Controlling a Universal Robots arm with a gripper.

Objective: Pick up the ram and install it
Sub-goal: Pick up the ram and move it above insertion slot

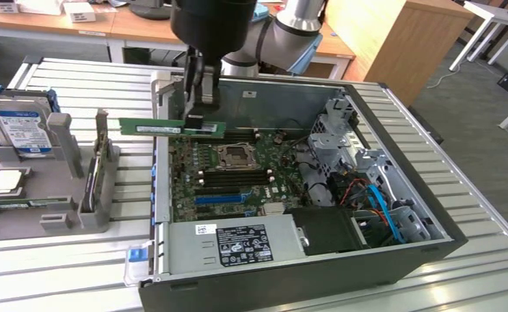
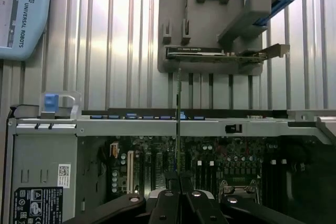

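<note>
— While we hold the ram (image 1: 158, 126) above the open case (image 1: 393, 195), we should, we judge, keep its long edge level and parallel to the memory slots (image 1: 232, 175) on the motherboard (image 1: 236, 195).

— Agreed. Our gripper (image 1: 194, 121) has its fingers (image 2: 167, 203) clamped on the stick toward one end, so most of it juts to the exterior view's left, over the case wall. In our wrist view it runs edge-on, straight out from between them.
</note>
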